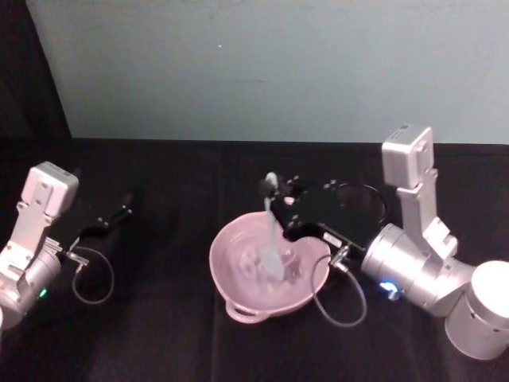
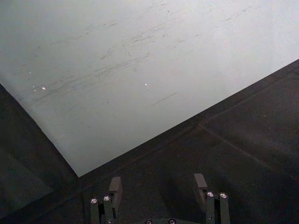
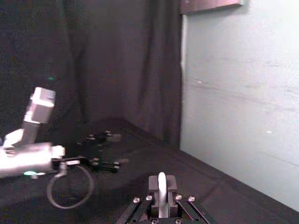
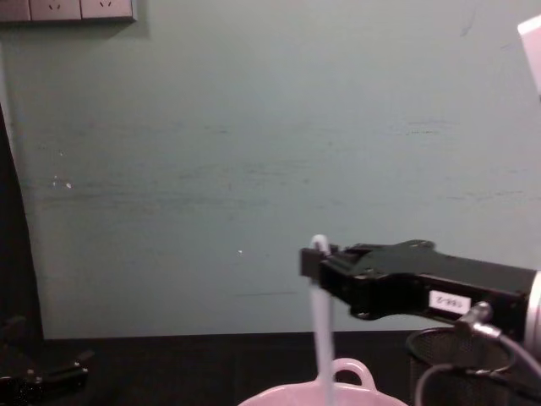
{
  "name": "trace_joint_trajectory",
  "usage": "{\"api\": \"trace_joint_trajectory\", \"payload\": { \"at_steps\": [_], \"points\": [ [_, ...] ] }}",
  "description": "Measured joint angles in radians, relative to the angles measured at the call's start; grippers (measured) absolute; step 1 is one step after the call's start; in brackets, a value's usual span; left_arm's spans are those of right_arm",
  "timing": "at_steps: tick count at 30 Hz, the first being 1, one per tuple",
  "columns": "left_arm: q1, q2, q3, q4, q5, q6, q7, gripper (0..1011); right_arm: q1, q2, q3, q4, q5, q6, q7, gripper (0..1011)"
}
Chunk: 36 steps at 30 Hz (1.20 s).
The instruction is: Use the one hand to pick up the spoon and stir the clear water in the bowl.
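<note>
The pale pink bowl [image 1: 225,280] stands on the black table at the middle, with one loop handle toward me and one on the far rim [image 4: 351,363]. The white spoon [image 1: 276,235] stands almost upright in it, head down in the rippled water. My right gripper [image 1: 275,199] is shut on the spoon's upper handle above the bowl's far side, and the loop end pokes out above the fingers [image 3: 161,183]. From the side, the gripper [image 4: 316,263] holds the spoon [image 4: 320,338] over the bowl. My left gripper [image 1: 119,213] rests open at the far left, nothing between its fingers [image 2: 115,187].
A black wire-mesh cup [image 4: 448,365] stands to the right of the bowl, behind my right gripper [image 1: 362,205]. Grey cables loop from both wrists [image 1: 338,306]. A pale green wall [image 1: 262,72] closes the back of the table, with a dark curtain at the left.
</note>
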Motion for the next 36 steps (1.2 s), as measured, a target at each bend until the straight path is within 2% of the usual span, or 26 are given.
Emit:
{"api": "trace_joint_trajectory", "payload": {
  "at_steps": [9, 18, 22, 27, 31, 36],
  "points": [
    [0.0, 0.0, 0.0, 0.0, 0.0, 0.0, 0.0, 1005, 0.009, -0.033, -0.039, -0.009, 0.023, -0.003, 0.028, 110],
    [0.0, 0.0, 0.0, 0.0, 0.0, 0.0, 0.0, 1005, 0.072, -0.089, -0.048, 0.089, 0.079, -0.025, 0.051, 109],
    [0.0, 0.0, 0.0, 0.0, 0.0, 0.0, 0.0, 1005, 0.106, -0.113, -0.034, 0.164, 0.121, -0.035, 0.057, 110],
    [0.0, 0.0, 0.0, 0.0, 0.0, 0.0, 0.0, 1005, 0.123, -0.121, -0.011, 0.214, 0.153, -0.044, 0.048, 110],
    [0.0, 0.0, 0.0, 0.0, 0.0, 0.0, 0.0, 1005, 0.127, -0.111, 0.01, 0.233, 0.158, -0.048, 0.027, 110],
    [0.0, 0.0, 0.0, 0.0, 0.0, 0.0, 0.0, 1005, 0.111, -0.076, 0.043, 0.219, 0.15, -0.051, -0.005, 110]
  ]
}}
